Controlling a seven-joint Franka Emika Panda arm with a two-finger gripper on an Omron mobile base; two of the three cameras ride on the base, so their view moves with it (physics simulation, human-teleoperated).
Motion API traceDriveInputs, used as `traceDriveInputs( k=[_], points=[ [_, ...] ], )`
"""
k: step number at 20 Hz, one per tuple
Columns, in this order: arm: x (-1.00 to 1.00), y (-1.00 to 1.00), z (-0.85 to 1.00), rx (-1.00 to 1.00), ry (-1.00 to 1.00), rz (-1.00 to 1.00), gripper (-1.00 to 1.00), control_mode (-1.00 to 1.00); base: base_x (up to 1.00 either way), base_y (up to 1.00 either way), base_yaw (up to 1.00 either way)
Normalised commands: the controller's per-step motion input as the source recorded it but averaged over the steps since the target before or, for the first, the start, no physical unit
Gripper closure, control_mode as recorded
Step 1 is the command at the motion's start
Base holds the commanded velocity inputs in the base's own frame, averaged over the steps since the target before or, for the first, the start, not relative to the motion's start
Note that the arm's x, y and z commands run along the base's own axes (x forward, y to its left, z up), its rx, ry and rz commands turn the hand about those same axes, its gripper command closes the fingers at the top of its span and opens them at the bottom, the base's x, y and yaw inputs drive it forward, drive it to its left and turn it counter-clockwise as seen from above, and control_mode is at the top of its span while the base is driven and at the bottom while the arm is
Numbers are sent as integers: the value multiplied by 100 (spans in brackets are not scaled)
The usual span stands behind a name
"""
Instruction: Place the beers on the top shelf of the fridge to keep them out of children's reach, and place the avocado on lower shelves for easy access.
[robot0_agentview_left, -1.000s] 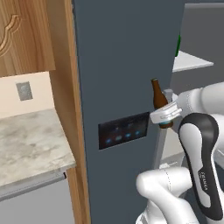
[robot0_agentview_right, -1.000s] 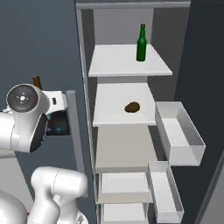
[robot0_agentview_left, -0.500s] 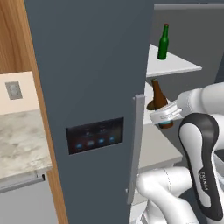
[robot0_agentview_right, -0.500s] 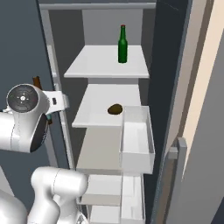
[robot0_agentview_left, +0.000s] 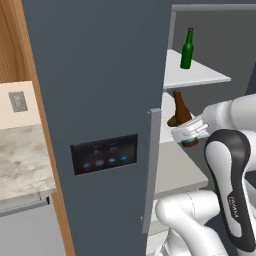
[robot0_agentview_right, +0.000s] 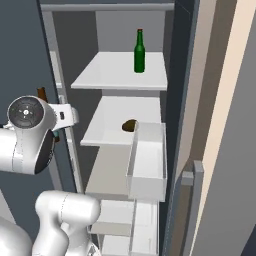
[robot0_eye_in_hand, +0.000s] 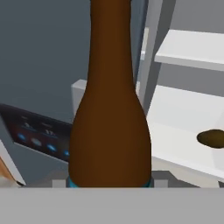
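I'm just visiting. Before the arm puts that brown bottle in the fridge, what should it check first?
1. Brown bottle held by the gripper: ok.
2. Bottle upright: ok.
3. Fridge open: ok.
4. Free room on the top shelf beside the green bottle: ok.
5. Avocado already on a lower shelf: ok.
6. Bottle raised to top shelf height: not ok, it sits lower.
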Motion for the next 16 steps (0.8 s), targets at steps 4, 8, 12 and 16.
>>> traceDriveInputs(
  k=[4, 8, 12, 16],
  points=[
    [0, 0, 0, 0, 0, 0, 100, 100, 0, -23, 8],
    [0, 0, 0, 0, 0, 0, 100, 100, 0, -37, 6],
    [0, 0, 0, 0, 0, 0, 100, 100, 0, -36, 6],
    [0, 0, 0, 0, 0, 0, 100, 100, 0, -24, 5]
  ],
)
